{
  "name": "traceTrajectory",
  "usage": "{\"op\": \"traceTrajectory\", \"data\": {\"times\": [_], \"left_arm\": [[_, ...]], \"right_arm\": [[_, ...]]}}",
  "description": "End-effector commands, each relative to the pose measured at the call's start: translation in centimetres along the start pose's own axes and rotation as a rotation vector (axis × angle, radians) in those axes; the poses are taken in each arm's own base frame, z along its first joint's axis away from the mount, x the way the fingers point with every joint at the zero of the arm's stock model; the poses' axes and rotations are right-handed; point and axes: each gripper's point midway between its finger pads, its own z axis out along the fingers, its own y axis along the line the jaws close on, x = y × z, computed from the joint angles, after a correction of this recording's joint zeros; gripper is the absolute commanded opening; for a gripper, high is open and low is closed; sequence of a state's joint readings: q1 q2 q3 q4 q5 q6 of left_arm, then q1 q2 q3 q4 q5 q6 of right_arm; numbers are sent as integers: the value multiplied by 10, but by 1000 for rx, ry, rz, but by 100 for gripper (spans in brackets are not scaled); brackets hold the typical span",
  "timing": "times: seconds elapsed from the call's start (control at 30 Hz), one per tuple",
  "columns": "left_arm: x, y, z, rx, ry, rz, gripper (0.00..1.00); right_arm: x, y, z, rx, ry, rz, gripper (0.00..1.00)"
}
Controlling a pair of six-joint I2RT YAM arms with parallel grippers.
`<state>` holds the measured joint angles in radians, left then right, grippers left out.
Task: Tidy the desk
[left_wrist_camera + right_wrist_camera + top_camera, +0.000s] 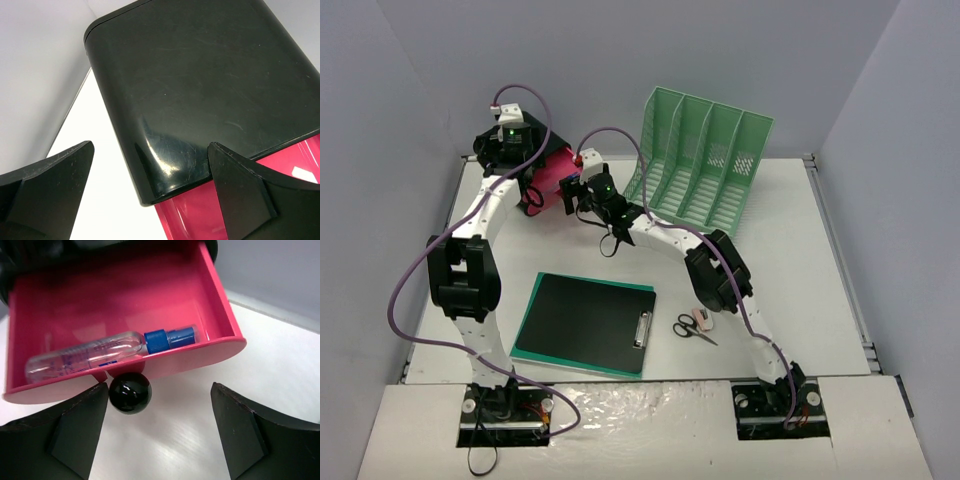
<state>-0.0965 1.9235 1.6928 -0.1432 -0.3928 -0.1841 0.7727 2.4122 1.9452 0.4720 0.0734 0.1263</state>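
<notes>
Desk: the white desk (790, 290) lies flat under everything, with both arm bases at its near edge and thin rails along its sides.

Drawer unit: a glossy black casing (210, 90) stands at the far left corner of the desk, close to the wall.

Drawer: a pink drawer (125, 295) is pulled out of the casing towards the middle of the desk, its inside open to view.

Drawer contents: one clear bottle (95, 354) lies on its side along the drawer's front wall, its blue cap (167, 338) pointing to the right in the right wrist view.

Knob: a round black knob (130, 392) sits on the outside of the drawer front.

Left gripper: the left gripper (151, 150) hovers over the casing with jaws spread wide, holding nothing.

Right gripper: the right gripper (159, 386) faces the drawer front with jaws apart. The knob is between them, close to one finger, and I cannot tell whether they touch.

File rack: a mint-green file rack (705, 160) with four slots stands upright at the far right.

Near items: a black clipboard (590, 320) lies on a green folder (525, 345). Scissors (692, 328) lie beside a small pink item (702, 319) near the right arm.
</notes>
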Motion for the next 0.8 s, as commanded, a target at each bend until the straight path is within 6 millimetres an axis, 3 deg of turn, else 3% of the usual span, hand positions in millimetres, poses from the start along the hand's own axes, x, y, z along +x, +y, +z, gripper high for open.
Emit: {"op": "traceTrajectory", "data": {"times": [0.0, 0.27, 0.5, 0.77], "left_arm": [[18, 1, 0, -5, 72, 82, 97], [17, -2, 0, -6, 72, 89, 97], [19, -1, 0, -13, 75, 95, 97], [26, 0, -1, -18, 85, 105, 97]], "right_arm": [[-95, 7, 3, -13, -266, 46, 81], [-97, 7, 16, -18, -294, 67, 83], [-73, 5, 33, -28, -313, 141, 84], [-63, 6, 46, -45, -358, 196, 85]]}}
